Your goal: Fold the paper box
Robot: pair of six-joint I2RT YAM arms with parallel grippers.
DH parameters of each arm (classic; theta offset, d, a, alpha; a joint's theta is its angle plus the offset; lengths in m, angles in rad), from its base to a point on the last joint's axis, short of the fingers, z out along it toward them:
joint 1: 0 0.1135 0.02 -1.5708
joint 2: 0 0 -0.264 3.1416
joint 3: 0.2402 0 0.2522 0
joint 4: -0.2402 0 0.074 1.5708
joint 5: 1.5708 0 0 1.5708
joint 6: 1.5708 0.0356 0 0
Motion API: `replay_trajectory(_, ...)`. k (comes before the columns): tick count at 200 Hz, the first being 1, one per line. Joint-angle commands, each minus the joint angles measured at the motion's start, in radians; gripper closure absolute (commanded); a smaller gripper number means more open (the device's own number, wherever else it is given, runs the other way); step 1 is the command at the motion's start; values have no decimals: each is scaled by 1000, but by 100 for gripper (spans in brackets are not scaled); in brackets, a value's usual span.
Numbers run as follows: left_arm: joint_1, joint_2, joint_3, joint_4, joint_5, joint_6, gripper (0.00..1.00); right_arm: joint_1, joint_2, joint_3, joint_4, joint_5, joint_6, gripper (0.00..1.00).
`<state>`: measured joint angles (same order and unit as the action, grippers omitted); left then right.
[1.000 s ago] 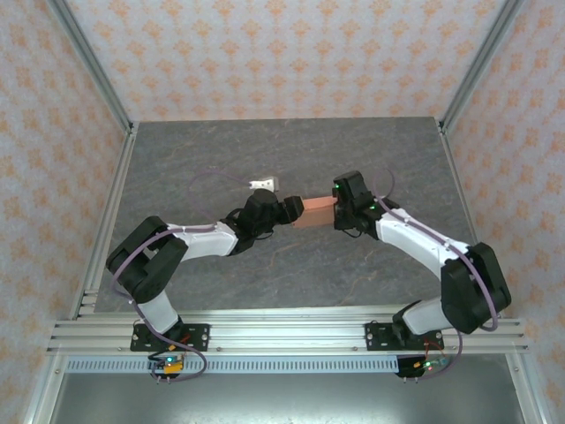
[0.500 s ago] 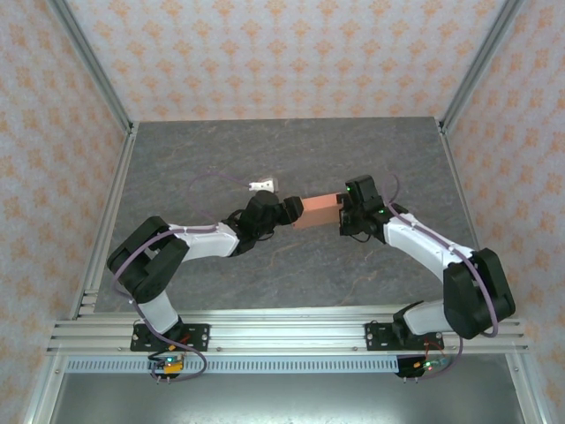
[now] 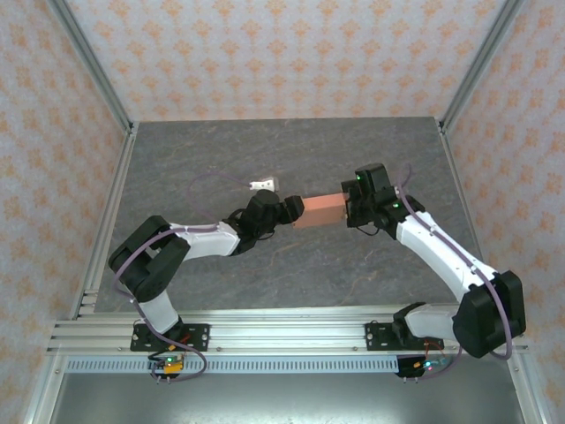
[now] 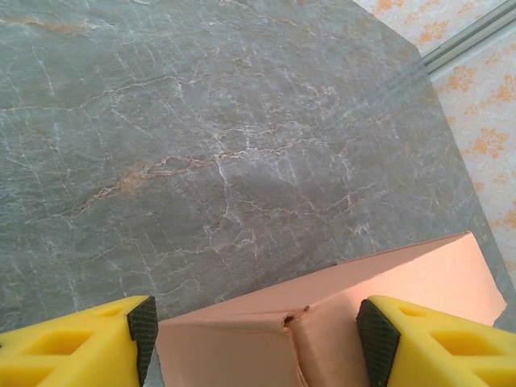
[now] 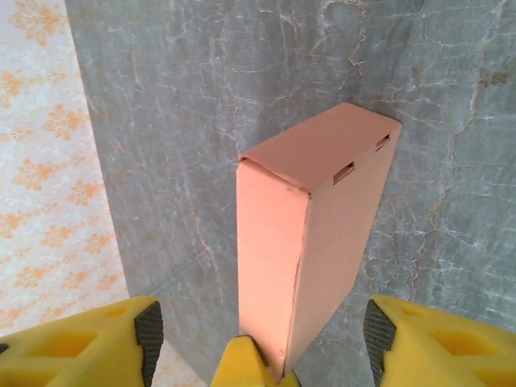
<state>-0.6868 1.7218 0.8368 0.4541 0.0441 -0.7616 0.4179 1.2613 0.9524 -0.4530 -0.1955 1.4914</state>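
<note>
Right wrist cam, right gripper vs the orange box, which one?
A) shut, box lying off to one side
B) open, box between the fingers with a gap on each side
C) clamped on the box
B: the right gripper stands open around the paper box, with the grey table showing in the gap on each side of it.

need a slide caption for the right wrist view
Folded paper box framed between the open jaws of the right gripper, grey marble table behind.
</note>
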Motion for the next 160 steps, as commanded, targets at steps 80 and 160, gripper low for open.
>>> replay_trajectory(80, 19, 43, 33, -87, 108, 48, 29, 58, 247, 78, 100, -160, -37, 18)
replay_trajectory(160, 74, -151, 119, -190, 208, 148, 26, 68, 347, -1, 217, -163, 5, 26)
